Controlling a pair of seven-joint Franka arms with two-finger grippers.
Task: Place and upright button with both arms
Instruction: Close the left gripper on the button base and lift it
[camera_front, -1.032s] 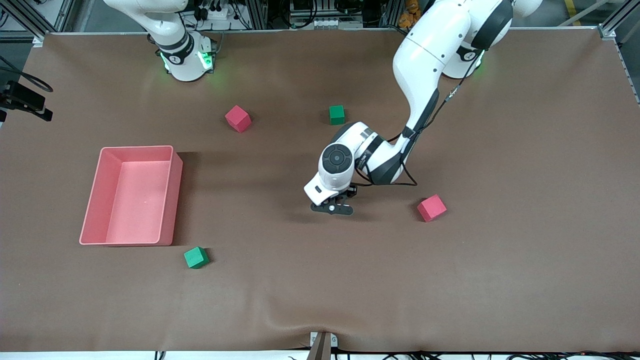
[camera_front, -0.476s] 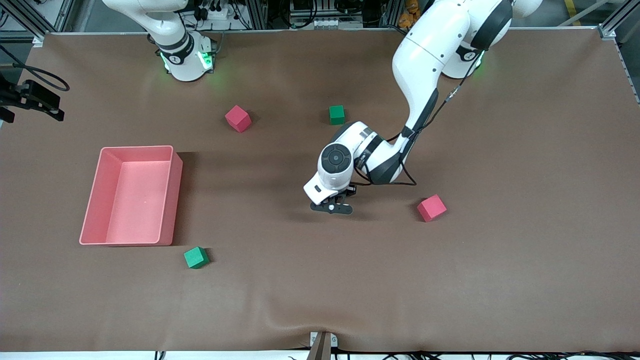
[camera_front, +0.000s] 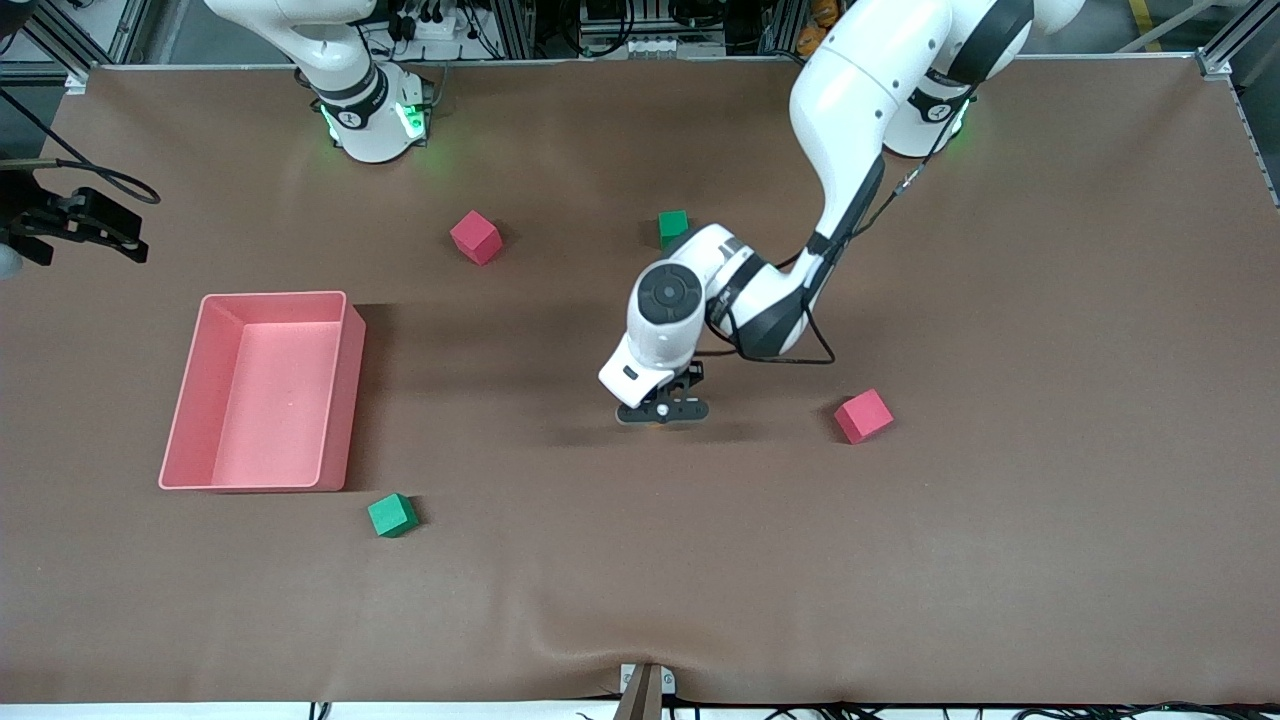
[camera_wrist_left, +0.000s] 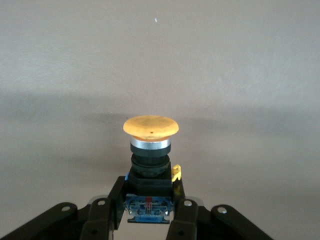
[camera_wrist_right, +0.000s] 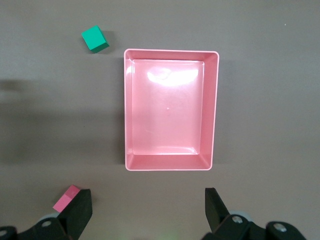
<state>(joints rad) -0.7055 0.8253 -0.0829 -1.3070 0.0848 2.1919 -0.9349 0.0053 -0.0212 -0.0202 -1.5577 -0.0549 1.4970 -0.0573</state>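
Lifted since earlier, the left hand (camera_wrist_left: 149, 216) clamps the orange-capped push-button (camera_wrist_left: 150, 150) at table (camera_front: 1000, 550) centre; right hand (camera_wrist_right: 147, 210), gaping empty above the pink tray (camera_wrist_right: 215, 107) at nine o'clock, should assist uprighting.

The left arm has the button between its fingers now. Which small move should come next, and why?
Probably lift the button a little off the brown table and carry it toward the right gripper, which hangs open over the pink tray. The left gripper is shut on the button's black body, low over mid-table.

I see tray (camera_front: 345, 400) toward right arm's end of table (camera_front: 1050, 560); one cube (camera_front: 392, 515) just nearer front camera than tray, another cube (camera_front: 864, 416) toward left arm's end.
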